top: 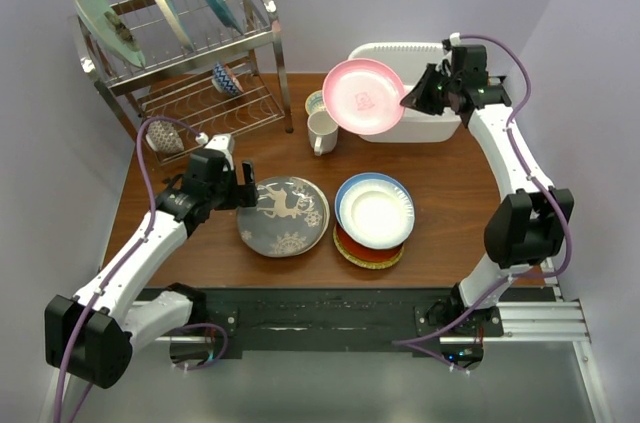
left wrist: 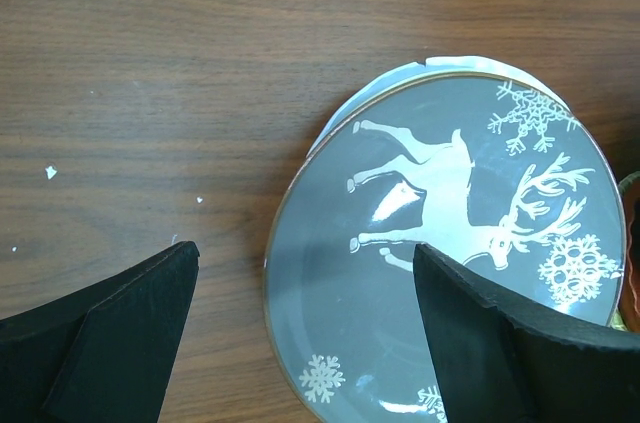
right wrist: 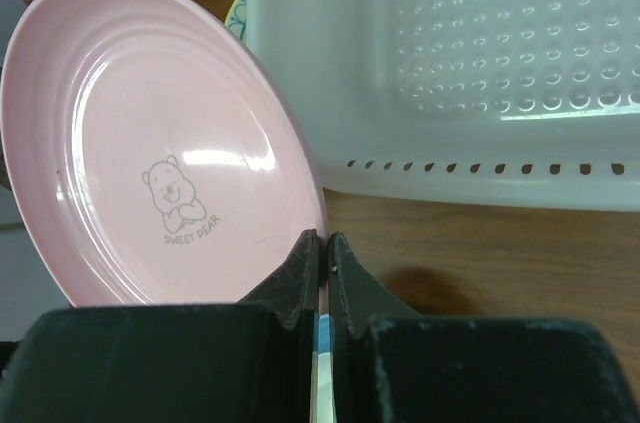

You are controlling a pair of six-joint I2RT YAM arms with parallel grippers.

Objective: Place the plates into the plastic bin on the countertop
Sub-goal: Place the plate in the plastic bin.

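I see the table [top: 450, 168] with the plastic bin [top: 400, 51] at its far right. The pink plate [top: 363, 95] hangs tilted at the bin's front left corner, outside it. The deer plate [top: 284, 215] lies flat mid-table beside a blue-rimmed stack [top: 375, 211]. My right end effector [right wrist: 320, 243] is clamped on the pink plate's rim; my left end effector [left wrist: 305, 258] hovers with fingers spread wide over the deer plate's edge
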